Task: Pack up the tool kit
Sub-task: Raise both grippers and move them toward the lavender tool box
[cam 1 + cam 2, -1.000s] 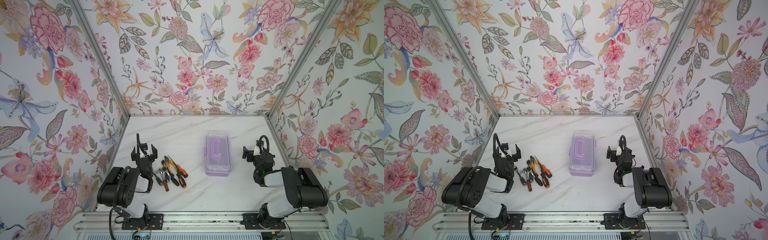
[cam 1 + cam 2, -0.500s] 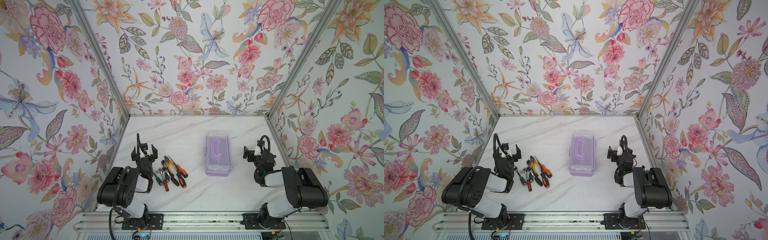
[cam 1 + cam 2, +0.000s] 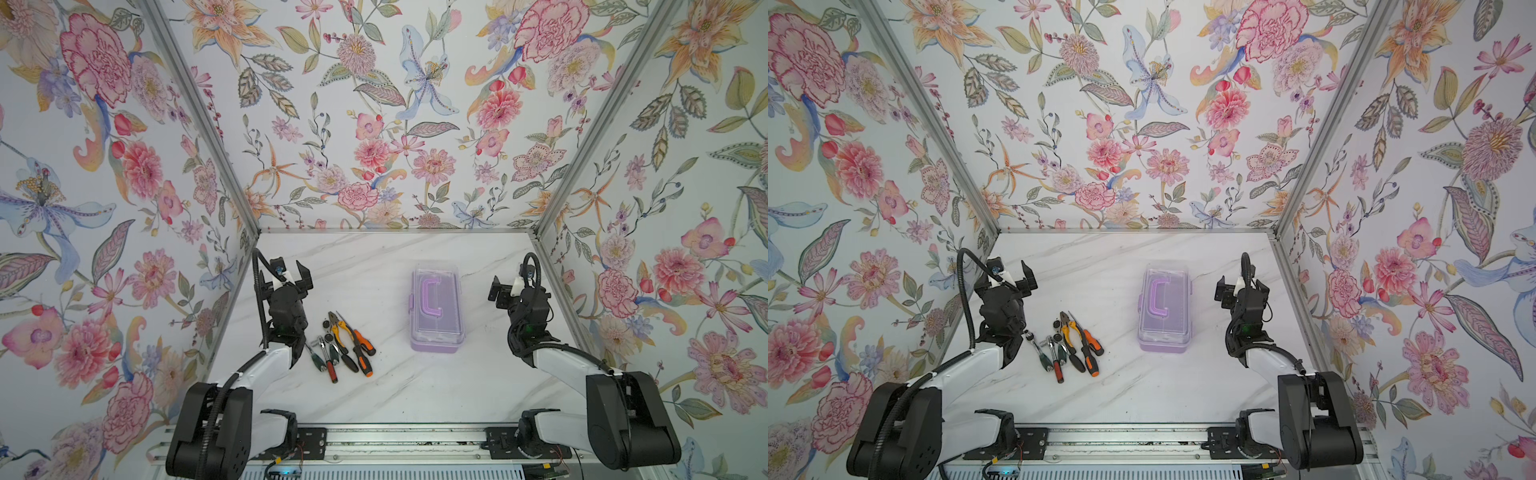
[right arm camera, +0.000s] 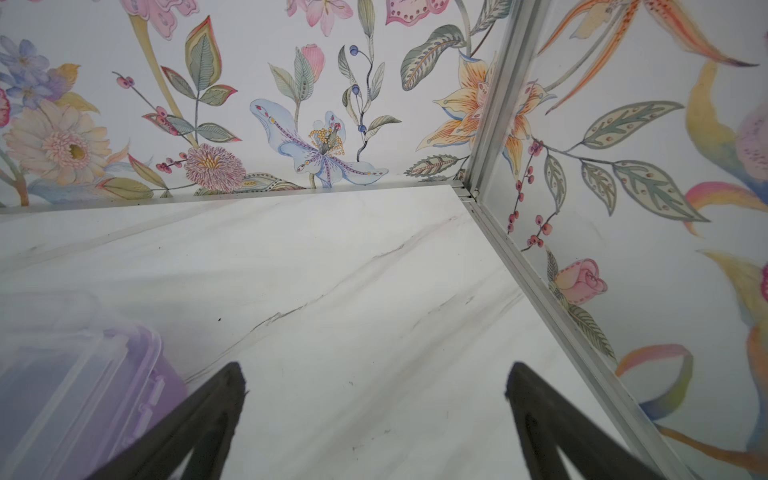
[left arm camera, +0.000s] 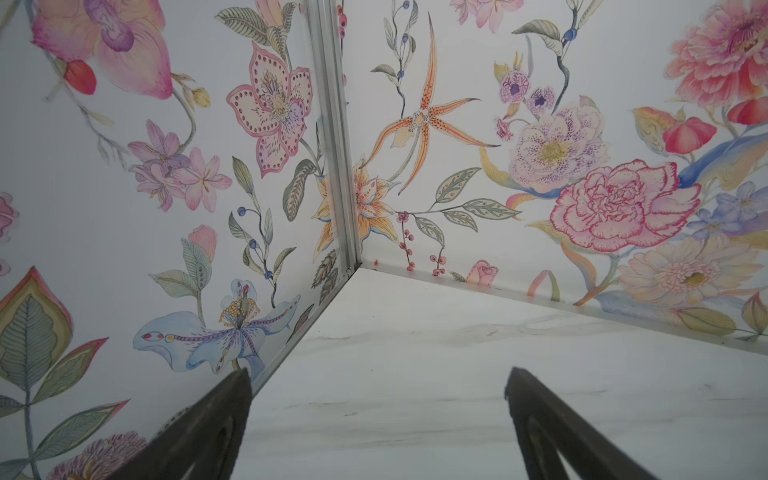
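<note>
The lilac box [image 3: 436, 311] sits shut on the marble table [image 3: 374, 266], right of centre, with its purple handle [image 3: 430, 297] lying flat on the clear lid. The yellow-handled pliers [image 3: 338, 332], orange-and-black screwdrivers [image 3: 360, 353] and small ratchets [image 3: 320, 353] lie bunched and partly overlapping just beside the left arm, well apart from the box.

The left tool [image 3: 291, 270] and right tool [image 3: 515, 289] both stand wide open and empty, clear of everything.

The box looks light, hollow and smooth, so it will likely skid if the lid is pried with nothing bracing it. The small tab on its side facing the pile seems the place to lift. The pliers and drivers are stiff and denser, so they are best pinched across their grippy handles, outermost piece first.
</note>
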